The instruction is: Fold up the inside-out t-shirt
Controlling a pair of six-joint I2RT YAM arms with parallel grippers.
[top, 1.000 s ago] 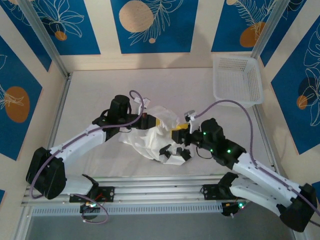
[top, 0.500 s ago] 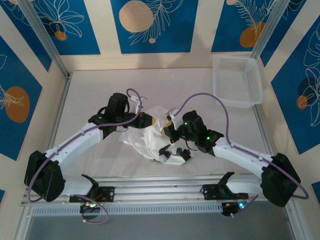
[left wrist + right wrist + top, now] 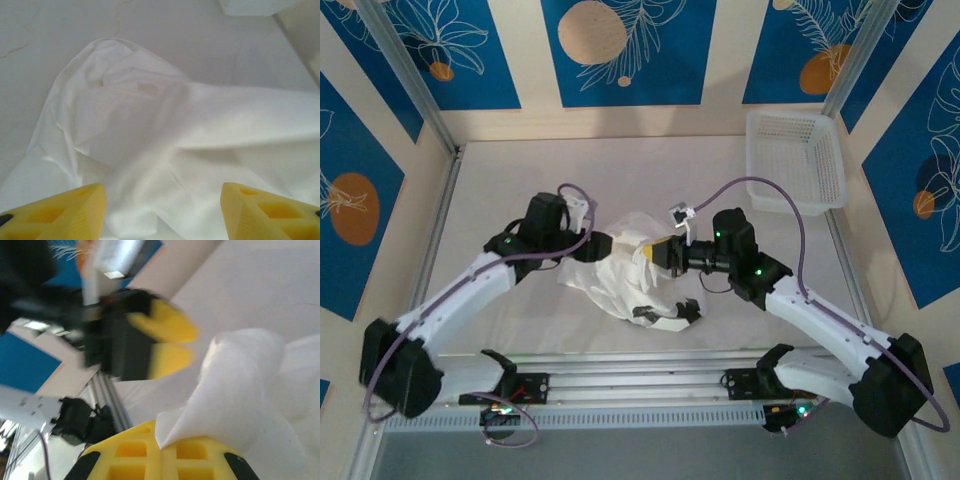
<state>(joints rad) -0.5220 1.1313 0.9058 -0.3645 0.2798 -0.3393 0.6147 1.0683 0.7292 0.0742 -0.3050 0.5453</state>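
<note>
Right gripper (image 3: 162,437) is clamped on a fold of the inside-out t-shirt (image 3: 617,278); the thin white cloth is pinched between its yellow fingers and rises in a peak. Left gripper (image 3: 161,202) has its fingers apart just above the cloth and holds nothing. The shirt lies crumpled mid-table (image 3: 510,190) between the two arms, well apart from the mesh basket (image 3: 798,160) at the far right.

My worry is that the shirt is held by one small pinch. A pull to the right could drag the whole heap instead of spreading it, or the fold could slide out. The grippers sit near each other, so a careless move could knock them together. The left one might also grab several layers at once and lock in the tangle.

I can read no writing anywhere. A dark patch (image 3: 688,311) at the shirt's near edge may be a print or label, but it is too small to tell.
</note>
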